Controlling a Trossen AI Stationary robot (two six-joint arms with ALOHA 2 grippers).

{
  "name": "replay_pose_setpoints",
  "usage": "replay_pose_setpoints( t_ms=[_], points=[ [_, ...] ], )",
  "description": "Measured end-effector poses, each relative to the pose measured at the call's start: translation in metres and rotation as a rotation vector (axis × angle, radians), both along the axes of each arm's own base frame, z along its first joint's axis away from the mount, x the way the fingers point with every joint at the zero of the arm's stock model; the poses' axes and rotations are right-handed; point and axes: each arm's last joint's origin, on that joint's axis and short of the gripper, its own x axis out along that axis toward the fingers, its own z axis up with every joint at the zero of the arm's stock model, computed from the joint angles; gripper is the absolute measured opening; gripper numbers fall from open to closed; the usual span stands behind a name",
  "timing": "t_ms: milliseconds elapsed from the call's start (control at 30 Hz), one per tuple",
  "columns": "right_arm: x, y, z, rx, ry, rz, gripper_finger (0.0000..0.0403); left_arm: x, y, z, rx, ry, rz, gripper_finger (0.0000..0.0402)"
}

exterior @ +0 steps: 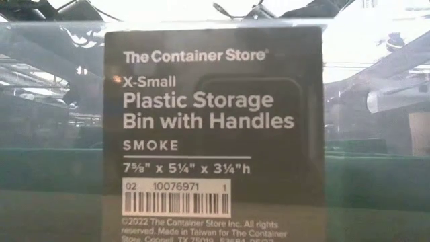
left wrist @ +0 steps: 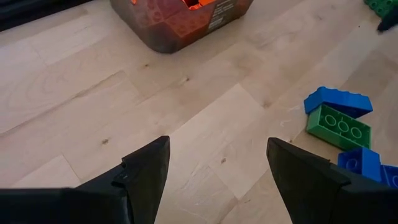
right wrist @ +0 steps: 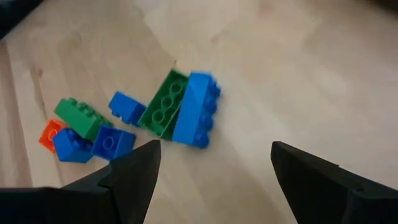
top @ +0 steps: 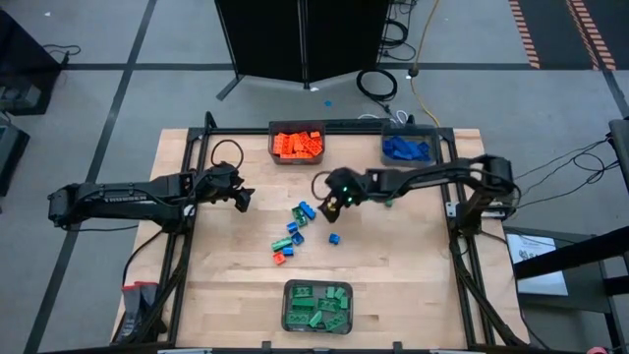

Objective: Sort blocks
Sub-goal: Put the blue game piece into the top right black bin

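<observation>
Nearest object: grey translucent plastic bin with a printed label, pressed against the low camera, filled with green studded bricks at the table's near edge.
Left gripper: jaws spread wide, holding nothing, over bare wooden table, left of the loose pile.
Right gripper: jaws equally wide apart, empty, hovering just beside the pile's upper end.
Loose blocks: small blue, green and orange plastic bricks, scattered mid-table.
Closest bricks: long blue brick lying against a green brick, untouched by either finger.
Far bins: orange bricks in one, blue bricks in another.
</observation>
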Motion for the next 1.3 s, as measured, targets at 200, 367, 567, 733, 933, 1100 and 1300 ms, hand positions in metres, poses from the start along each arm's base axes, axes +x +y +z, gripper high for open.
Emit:
replay_pose_setpoints(
  t_ms=[200, 367, 567, 733, 933, 1100, 1300],
  points=[
    [0.013, 0.009, -0.019, 0.031, 0.006, -0.012, 0.0299, 0.0, 0.0, 0.0, 0.0, 0.001, 0.0, 0.027],
    [0.035, 0.013, -0.015, -0.056, 0.001, 0.025, 0.0299, 0.0, 0.0, 0.0, 0.0, 0.003, -0.001, 0.027],
    [0.059, 0.011, -0.017, -0.118, 0.072, 0.027, 0.0299, -0.001, 0.0, -0.001, -0.004, 0.015, -0.001, 0.027],
    [0.068, 0.01, -0.031, -0.109, 0.106, 0.035, 0.0299, -0.002, -0.001, -0.002, -0.009, 0.031, -0.002, 0.027],
    [0.067, 0.01, -0.053, -0.082, 0.19, 0.024, 0.0299, -0.003, -0.001, -0.003, -0.012, 0.044, -0.002, 0.027],
    [0.065, 0.01, -0.056, -0.088, 0.222, 0.029, 0.026, -0.003, -0.001, -0.003, -0.012, 0.044, -0.002, 0.027],
    [0.066, 0.01, -0.057, -0.112, 0.222, 0.066, 0.0075, -0.003, -0.001, -0.003, -0.013, 0.044, -0.002, 0.027]
  ],
)
